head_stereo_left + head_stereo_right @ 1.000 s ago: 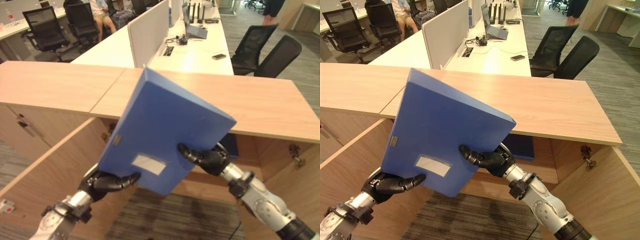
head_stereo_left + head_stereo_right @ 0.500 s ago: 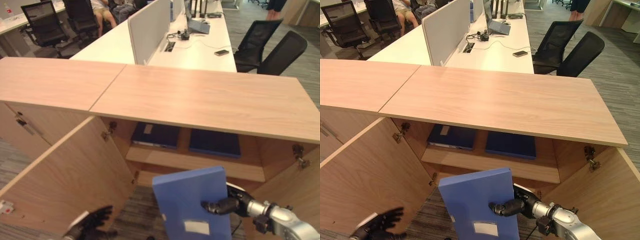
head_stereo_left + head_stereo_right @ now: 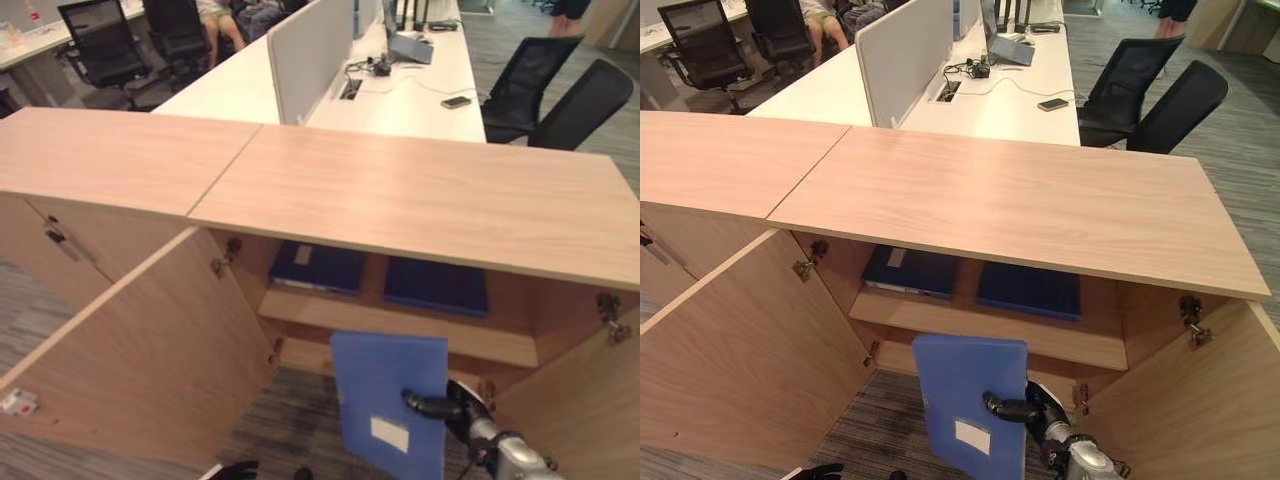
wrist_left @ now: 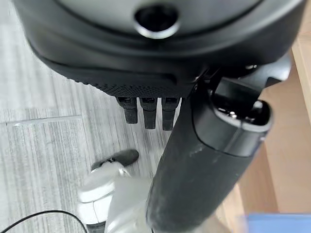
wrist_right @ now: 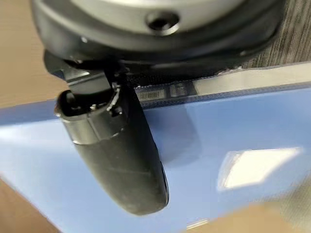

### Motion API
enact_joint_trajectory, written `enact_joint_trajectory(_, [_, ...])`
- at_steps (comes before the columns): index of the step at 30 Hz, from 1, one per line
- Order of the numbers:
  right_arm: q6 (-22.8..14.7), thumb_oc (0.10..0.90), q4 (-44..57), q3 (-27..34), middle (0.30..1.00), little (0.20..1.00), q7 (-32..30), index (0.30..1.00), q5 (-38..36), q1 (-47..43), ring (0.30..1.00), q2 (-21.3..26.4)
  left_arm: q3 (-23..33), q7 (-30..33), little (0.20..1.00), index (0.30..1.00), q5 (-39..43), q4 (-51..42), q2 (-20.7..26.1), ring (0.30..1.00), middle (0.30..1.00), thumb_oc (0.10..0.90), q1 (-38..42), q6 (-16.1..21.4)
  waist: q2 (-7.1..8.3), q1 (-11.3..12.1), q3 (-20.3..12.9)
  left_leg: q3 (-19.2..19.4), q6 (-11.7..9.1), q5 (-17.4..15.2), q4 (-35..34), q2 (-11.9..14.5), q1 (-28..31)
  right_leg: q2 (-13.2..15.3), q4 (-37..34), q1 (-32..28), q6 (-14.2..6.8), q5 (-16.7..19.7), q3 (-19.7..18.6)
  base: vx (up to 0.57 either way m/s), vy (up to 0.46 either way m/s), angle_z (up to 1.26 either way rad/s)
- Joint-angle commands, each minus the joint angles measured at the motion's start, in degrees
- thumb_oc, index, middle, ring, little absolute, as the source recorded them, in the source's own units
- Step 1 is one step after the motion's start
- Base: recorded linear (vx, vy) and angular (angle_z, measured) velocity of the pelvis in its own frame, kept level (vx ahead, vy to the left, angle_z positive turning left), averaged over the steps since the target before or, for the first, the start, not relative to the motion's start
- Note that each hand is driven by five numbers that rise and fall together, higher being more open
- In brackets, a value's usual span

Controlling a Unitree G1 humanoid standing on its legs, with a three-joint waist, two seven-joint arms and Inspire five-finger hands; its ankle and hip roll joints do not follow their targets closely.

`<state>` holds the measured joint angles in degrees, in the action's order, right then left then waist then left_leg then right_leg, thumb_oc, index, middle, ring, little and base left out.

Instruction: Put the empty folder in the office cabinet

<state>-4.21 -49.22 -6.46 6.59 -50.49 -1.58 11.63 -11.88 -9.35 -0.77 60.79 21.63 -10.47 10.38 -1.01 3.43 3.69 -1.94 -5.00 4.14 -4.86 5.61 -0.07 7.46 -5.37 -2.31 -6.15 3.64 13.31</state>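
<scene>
Office desks and chairs are seen behind an open wooden cabinet [image 3: 1020, 205] whose shelf [image 3: 990, 325] carries two dark folders. Below that shelf, the blue folder [image 3: 970, 400] is held upright by the right robot hand [image 3: 1025, 408], thumb clamped on its face. The left robot hand [image 4: 160, 58] hangs empty well above the floor, fingers straight.

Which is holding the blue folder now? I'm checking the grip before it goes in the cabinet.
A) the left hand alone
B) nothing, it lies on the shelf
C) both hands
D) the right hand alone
D: the right hand pinches the upright blue folder at its edge, while the left hand hangs low, apart from it.
</scene>
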Motion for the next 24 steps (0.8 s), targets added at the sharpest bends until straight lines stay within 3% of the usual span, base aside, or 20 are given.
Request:
enact_joint_trajectory(1, [-7.96, 0.4, 2.4, 2.25, 0.3, 0.3, -2.46, 0.3, -15.53, -8.64, 0.3, 0.09, -3.66, 1.81, 0.9, 0.9, 0.17, -1.05, 0.09, 0.9, 0.9, 0.8, 3.41, 1.52, 0.58, 1.15, 1.73, -1.11, -0.16, -4.64, -0.14, -0.16, 0.96, 1.98, 4.23, 0.59, -3.56, -3.75, -0.26, 0.0, 0.0, 0.0])
enact_joint_trajectory(6, [-11.99, 0.4, -4.48, 9.92, 0.3, 0.3, -5.98, 0.3, -25.26, -18.99, 0.3, -0.01, -7.43, 3.84, 0.9, 0.9, 2.56, -2.85, -0.32, 0.9, 0.9, 0.8, 6.11, 1.64, -0.58, 2.77, 4.91, -1.99, -0.1, -3.85, -0.14, -0.45, -1.32, 1.91, 4.94, 2.95, -3.51, -3.77, -0.12, -0.12, -0.016, 0.02])
enact_joint_trajectory(8, [-14.99, 0.4, -10.31, 15.55, 0.3, 0.3, -8.42, 0.3, -31.31, -27.93, 0.3, 3.29, -10.73, 4.6, 0.9, 0.9, 4.3, -5.17, 0.06, 0.9, 0.9, 0.8, 7.88, 2.08, -2.29, 3.9, 7.34, -2.68, -0.14, -2.72, -0.14, -0.6, -4.26, 2.18, 5.86, 6.13, -3.63, -3.59, 0.02, -0.16, 0.017, 0.17])
enact_joint_trajectory(12, [-16.73, 0.4, -15.39, 20.06, 0.3, 0.3, -9.91, 0.3, -35.94, -35.42, 0.3, 8.31, -13.34, 4.63, 0.9, 0.9, 4.3, -6.47, 1.0, 0.9, 0.9, 0.8, 9.33, 2.19, -3.72, 5.0, 8.43, -2.98, -0.24, -1.94, -0.14, -0.75, -6.78, 2.55, 7.03, 8.87, -3.71, -3.69, 0.22, -0.04, 0.009, 0.08])
enact_joint_trajectory(24, [-19.55, 0.4, -21.17, 23.51, 0.3, 0.3, -12.65, 0.3, -42.0, -49.74, 0.3, 21.54, -22.01, 2.33, 0.9, 0.9, -2.11, -9.73, 4.23, 0.9, 0.9, 0.8, 11.49, 2.37, -7.16, 7.45, 9.18, -4.32, -0.47, -0.91, -0.09, -1.35, -11.08, 4.06, 11.74, 14.35, -3.83, -5.5, 0.97, -0.02, 0.0, 0.07])
